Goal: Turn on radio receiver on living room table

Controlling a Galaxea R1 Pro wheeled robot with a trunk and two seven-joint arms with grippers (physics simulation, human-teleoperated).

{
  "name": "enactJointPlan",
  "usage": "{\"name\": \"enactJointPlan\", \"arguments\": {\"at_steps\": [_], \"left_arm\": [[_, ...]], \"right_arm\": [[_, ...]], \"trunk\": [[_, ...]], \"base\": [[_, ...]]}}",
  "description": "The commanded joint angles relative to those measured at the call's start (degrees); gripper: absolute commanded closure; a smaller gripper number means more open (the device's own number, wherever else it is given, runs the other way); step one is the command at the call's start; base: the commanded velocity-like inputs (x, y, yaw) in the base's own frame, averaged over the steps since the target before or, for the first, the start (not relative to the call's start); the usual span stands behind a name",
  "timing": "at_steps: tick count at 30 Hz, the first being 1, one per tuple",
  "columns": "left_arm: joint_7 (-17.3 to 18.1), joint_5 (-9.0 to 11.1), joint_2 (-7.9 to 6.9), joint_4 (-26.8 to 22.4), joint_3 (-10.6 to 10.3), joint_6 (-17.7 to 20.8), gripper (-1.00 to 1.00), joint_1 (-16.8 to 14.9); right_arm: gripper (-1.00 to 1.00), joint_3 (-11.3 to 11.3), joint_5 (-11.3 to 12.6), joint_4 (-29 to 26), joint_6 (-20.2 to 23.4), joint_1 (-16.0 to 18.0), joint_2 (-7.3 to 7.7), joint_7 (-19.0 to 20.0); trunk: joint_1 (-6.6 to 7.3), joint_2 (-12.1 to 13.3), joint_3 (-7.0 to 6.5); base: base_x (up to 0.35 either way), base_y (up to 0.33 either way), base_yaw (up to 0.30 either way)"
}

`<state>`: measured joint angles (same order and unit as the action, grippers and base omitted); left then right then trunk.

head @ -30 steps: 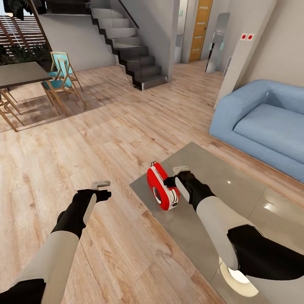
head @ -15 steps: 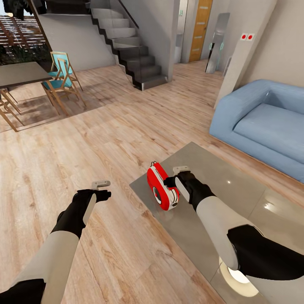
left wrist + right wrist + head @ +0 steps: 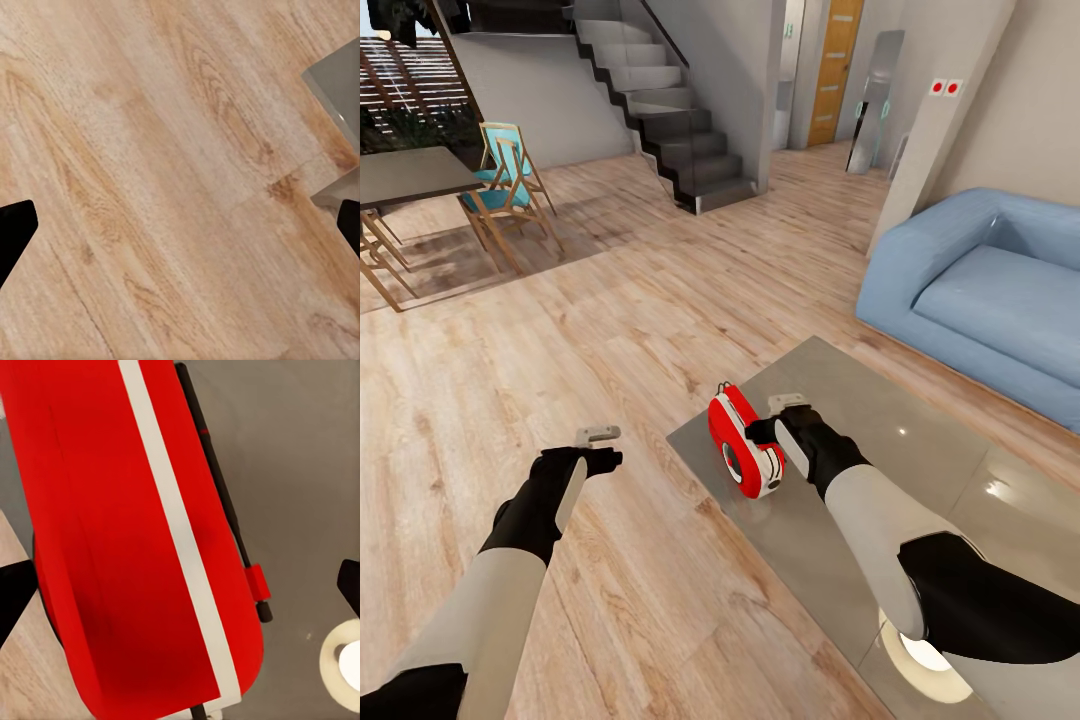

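Right gripper [image 3: 775, 420] hovers just above the radio receiver [image 3: 745, 445], its fingers spread wide: in the right wrist view the two dark tips sit at opposite edges with the red body [image 3: 127, 547] between them, holding nothing, and whether a tip actually touches the shell I cannot tell. The radio receiver stands on its edge near the corner of the desk [image 3: 920, 440], the corner closest to the bare wood floor [image 3: 610, 300], with its round dial facing that floor and its thin handle [image 3: 221, 502] on the side toward the blue sofa [image 3: 980, 290]. Judging from this, the step in hand is the press that switches it on; doing it well means coming down slowly and squarely, since an off-centre push could tip so narrow a standing body. Left gripper [image 3: 598, 448] hangs over the floor beside the desk, likewise wide open and empty.
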<state>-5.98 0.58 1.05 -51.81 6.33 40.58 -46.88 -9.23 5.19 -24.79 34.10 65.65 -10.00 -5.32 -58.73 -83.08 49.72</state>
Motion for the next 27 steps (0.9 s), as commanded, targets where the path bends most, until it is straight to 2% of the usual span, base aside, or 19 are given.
{"name": "enactJointPlan", "arguments": {"at_steps": [1,27], "left_arm": [[0.02,-0.02,0.00,-0.02,0.00,-0.02,-1.00,0.01],[0.00,-0.04,0.08,-0.07,0.00,-0.05,-1.00,0.48]], "right_arm": [[-1.00,0.00,0.00,0.00,0.00,0.00,0.00,0.05],[-1.00,0.09,0.07,0.42,0.00,0.00,0.00,0.28]], "trunk": [[0.00,0.00,0.00],[0.00,0.00,0.23]], "base": [[0.000,0.000,0.000],[0.000,0.000,0.000]]}}
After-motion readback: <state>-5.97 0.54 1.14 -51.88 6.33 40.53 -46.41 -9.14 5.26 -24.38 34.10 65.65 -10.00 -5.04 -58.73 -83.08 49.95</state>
